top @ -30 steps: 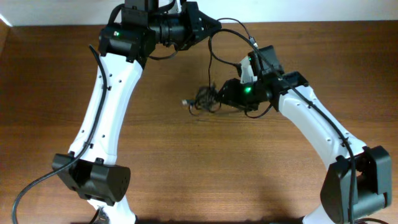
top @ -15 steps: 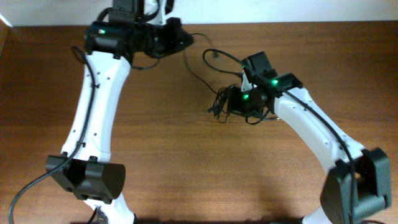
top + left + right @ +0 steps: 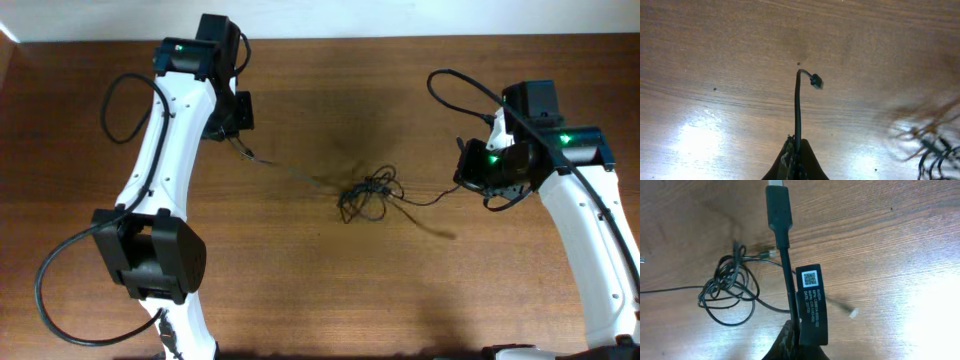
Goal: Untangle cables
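Arms have swung apart since a second ago, leaving the clump in the air between them. Well left of the clump, the left gripper pinches a thin cable, plug poking past. Right of the clump, the right gripper pinches a tagged cable beside its label. Strands run from the clump toward both.
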### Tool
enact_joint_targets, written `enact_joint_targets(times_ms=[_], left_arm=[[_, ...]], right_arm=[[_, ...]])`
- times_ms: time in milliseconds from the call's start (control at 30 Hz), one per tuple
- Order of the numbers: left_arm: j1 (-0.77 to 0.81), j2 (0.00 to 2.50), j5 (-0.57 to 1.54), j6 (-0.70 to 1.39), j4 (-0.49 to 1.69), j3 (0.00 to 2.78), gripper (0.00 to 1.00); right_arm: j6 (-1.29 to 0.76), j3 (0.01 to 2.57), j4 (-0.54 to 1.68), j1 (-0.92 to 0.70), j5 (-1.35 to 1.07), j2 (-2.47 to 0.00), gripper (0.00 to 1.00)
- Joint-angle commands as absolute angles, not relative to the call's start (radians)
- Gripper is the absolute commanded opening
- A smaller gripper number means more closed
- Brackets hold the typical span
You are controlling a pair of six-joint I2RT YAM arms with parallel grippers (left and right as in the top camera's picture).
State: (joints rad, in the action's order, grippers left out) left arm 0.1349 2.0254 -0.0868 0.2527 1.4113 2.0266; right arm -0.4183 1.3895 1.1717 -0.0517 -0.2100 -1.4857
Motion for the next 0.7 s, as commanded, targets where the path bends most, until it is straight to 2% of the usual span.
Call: enact_joint_targets(times_ms=[0, 133, 233, 267, 333, 400, 433, 467, 500, 533, 600, 633, 667], left_arm=[[0.128, 2.031, -0.141, 0.204, 1.44, 2.024, 0.0], [0.109, 2.031, -0.203, 0.255, 1.446, 2.024, 0.0], [0.11, 2.031, -0.013, 0.219, 1.437, 2.024, 0.0], [0.111, 2.031, 0.068, 0.17, 1.431, 2.024, 0.03], [0.135, 2.031, 0.284, -0.011, 1.43, 2.024, 0.27], [0.16, 2.031, 0.3, -0.056, 1.43, 2.024, 0.5], [0.169, 2.031, 0.3, -0.085, 1.434, 2.024, 0.6], [0.172, 2.031, 0.306, -0.105, 1.433, 2.024, 0.64], [0.178, 2.031, 0.34, -0.155, 1.43, 2.024, 0.66], [0.193, 2.031, 0.408, -0.225, 1.425, 2.024, 0.66], [0.234, 2.031, 0.474, -0.312, 1.421, 2.024, 0.65], [0.28, 2.04, 0.476, -0.316, 1.402, 2.023, 0.6], [0.317, 2.05, 0.476, -0.316, 1.385, 2.023, 0.51]], right_arm=[[-0.4, 1.406, 1.205, -0.041, -0.048, -1.466, 0.04], [-0.4, 1.406, 1.248, 0.062, -0.007, -1.466, 0.04], [-0.366, 1.406, 1.238, 0.061, -0.091, -1.47, 0.04], [-0.366, 1.406, 1.238, 0.052, -0.107, -1.475, 0.04], [-0.347, 1.404, 1.239, 0.014, -0.15, -1.512, 0.04], [-0.347, 1.404, 1.232, -0.023, -0.151, -1.564, 0.1], [-0.347, 1.404, 1.23, -0.032, -0.165, -1.589, 0.36], [-0.347, 1.404, 1.227, -0.033, -0.167, -1.594, 0.59], [-0.347, 1.404, 1.219, -0.032, -0.17, -1.595, 0.88], [-0.347, 1.404, 1.213, -0.031, -0.17, -1.595, 1.0], [-0.347, 1.404, 1.203, -0.03, -0.17, -1.595, 0.99], [-0.347, 1.404, 1.194, -0.009, -0.17, -1.595, 0.99], [-0.343, 1.404, 1.19, 0.008, -0.17, -1.595, 0.99]])
